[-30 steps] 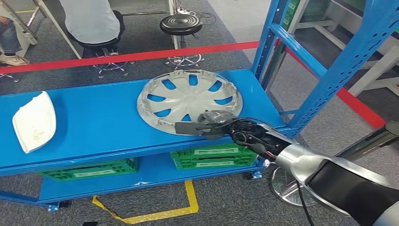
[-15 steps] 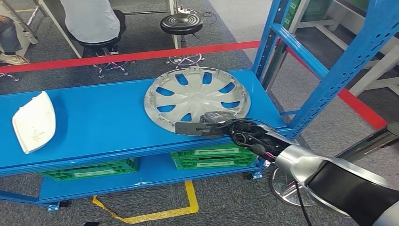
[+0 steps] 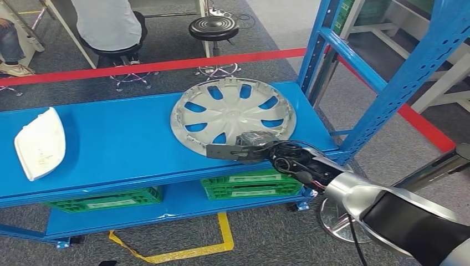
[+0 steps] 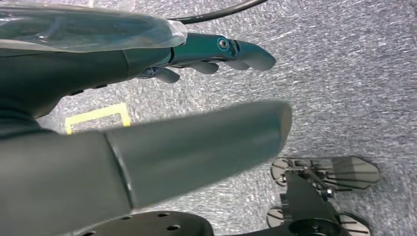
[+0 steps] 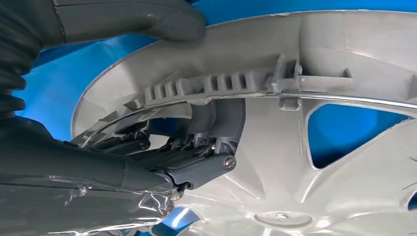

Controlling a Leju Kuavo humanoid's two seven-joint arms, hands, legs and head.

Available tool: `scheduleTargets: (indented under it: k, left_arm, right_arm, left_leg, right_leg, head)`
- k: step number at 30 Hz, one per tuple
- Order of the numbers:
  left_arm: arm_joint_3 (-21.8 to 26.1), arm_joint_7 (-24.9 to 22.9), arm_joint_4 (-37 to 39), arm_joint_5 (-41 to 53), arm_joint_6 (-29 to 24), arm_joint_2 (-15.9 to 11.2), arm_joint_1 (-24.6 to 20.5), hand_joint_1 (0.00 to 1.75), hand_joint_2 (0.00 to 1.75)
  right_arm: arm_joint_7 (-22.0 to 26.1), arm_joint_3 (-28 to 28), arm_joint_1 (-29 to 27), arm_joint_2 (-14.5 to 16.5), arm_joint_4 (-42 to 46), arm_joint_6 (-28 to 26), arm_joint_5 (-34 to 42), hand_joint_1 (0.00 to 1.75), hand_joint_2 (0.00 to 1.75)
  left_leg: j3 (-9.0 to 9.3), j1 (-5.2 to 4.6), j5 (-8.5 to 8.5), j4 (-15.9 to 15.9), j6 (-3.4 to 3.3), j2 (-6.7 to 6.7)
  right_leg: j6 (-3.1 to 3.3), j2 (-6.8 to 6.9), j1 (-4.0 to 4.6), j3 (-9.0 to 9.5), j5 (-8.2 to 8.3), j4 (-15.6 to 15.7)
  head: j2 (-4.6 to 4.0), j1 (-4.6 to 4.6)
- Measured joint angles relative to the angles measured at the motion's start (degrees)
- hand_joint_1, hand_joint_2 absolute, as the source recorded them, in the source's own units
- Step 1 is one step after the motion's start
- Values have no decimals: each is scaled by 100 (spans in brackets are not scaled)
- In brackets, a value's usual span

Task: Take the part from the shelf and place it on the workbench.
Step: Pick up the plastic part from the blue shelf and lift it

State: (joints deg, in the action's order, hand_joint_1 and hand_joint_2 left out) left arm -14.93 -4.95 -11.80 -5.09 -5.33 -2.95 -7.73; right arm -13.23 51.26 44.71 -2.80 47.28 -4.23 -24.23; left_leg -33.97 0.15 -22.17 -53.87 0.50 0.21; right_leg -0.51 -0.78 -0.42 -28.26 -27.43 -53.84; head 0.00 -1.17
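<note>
Blue metal shelf across the head view, uprights rising at the right, lower deck under it with two green crates side by side. Grey carpet floor with a red tape line behind the shelf and a yellow tape mark in front. Silver wheel cover lying flat on the top deck toward its right end, blue deck visible through the spoke openings, near edge close to the front lip of the shelf. White curved panel flat at the far left of the same deck, well apart from the wheel cover. Right hand reaching in from lower right on a silver arm, at the near rim of the wheel cover; in the right wrist view thumb pressed over the outside of the rim, darker fingers hooked under it on the inside, so rim pinched between them, fingers closed on the part. Left hand hanging over the carpet, thumb and fingers straight and apart, holding nothing. Black round stool behind the tape line, seated person beside it at top left
</note>
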Motion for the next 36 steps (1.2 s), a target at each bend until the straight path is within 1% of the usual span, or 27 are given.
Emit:
scheduleTargets:
  k: [17, 24, 36]
  left_arm:
    - [0, 80, 0, -119, 45, -13, 5, 0, 175]
    - [0, 86, 0, -195, 34, -14, 28, 0, 175]
    - [0, 111, 0, -208, 17, -14, 40, 0, 175]
  right_arm:
    - [8, -148, -70, -94, 230, -114, -117, 175, 175]
    - [108, -230, -96, -125, 354, -287, -117, 175, 175]
    - [172, -304, -104, -142, 483, -326, -105, 175, 175]
  left_leg:
    - [-9, -1, 0, 0, 0, -1]
    - [-9, 0, 0, 3, 0, -1]
    - [-11, 0, 0, 5, 1, -1]
  right_leg:
    - [0, -2, 0, -3, 0, 0]
    - [1, -1, 1, -5, -1, 0]
    - [1, -1, 0, -7, -1, 0]
  head:
    - [0, -3]
    - [0, -2]
    - [0, -2]
